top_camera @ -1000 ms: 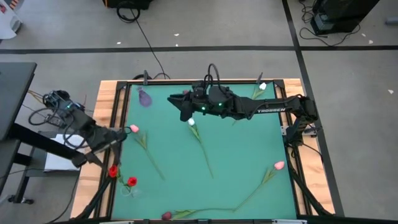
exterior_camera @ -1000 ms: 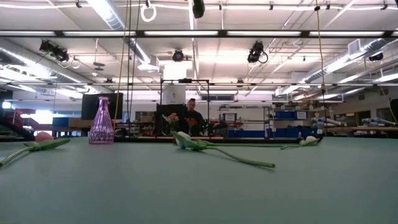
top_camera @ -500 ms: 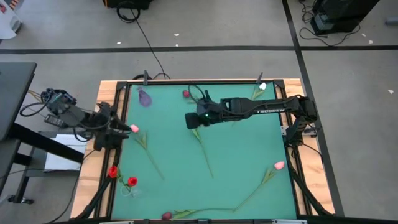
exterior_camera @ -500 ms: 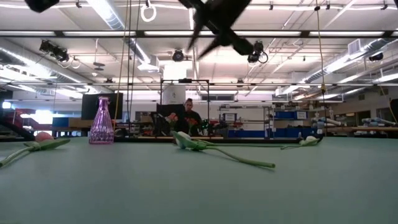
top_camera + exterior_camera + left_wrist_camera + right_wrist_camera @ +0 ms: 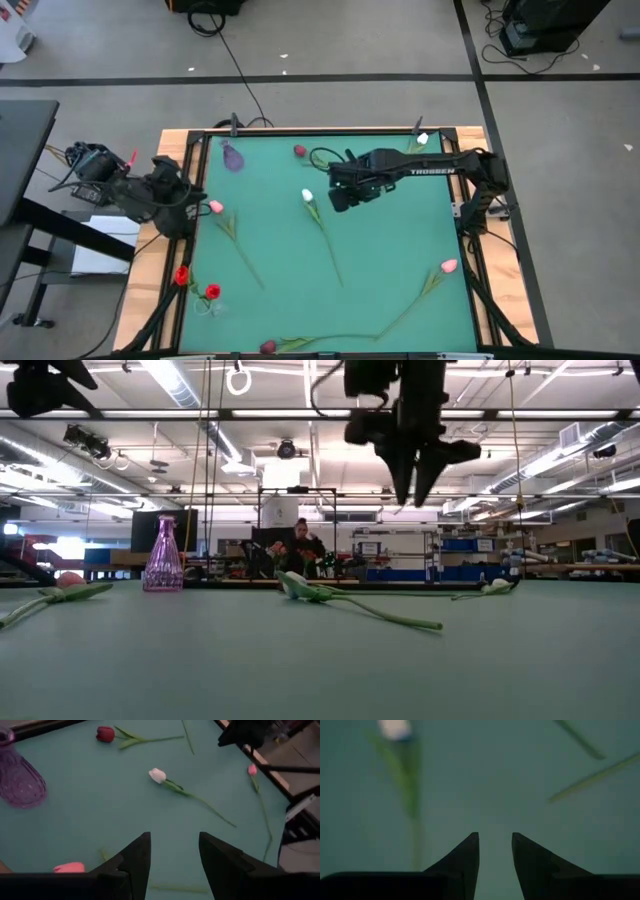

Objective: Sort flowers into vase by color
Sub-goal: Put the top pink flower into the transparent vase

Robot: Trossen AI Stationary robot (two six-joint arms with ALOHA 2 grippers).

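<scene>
Flowers lie scattered over the green table (image 5: 390, 250): a white tulip (image 5: 308, 197) near the middle, a pink tulip (image 5: 215, 207) at the left edge, a dark red tulip (image 5: 299, 151) near the purple vase (image 5: 232, 156). Right claw (image 5: 338, 196) hangs just beside the white tulip, fingers parted and empty. Left claw (image 5: 185, 212), seemingly beside the pink one, is likewise spread, holding nothing.

A large open robotics lab or industrial workshop. The low view shows a high ceiling with long strip lights (image 5: 440, 413), exposed ducts and hanging cables, and shelving with blue bins (image 5: 462, 545) far behind. From above, a bare concrete floor (image 5: 330, 45) carries taped lines and loose cables around the framed green desk (image 5: 390, 270).
</scene>
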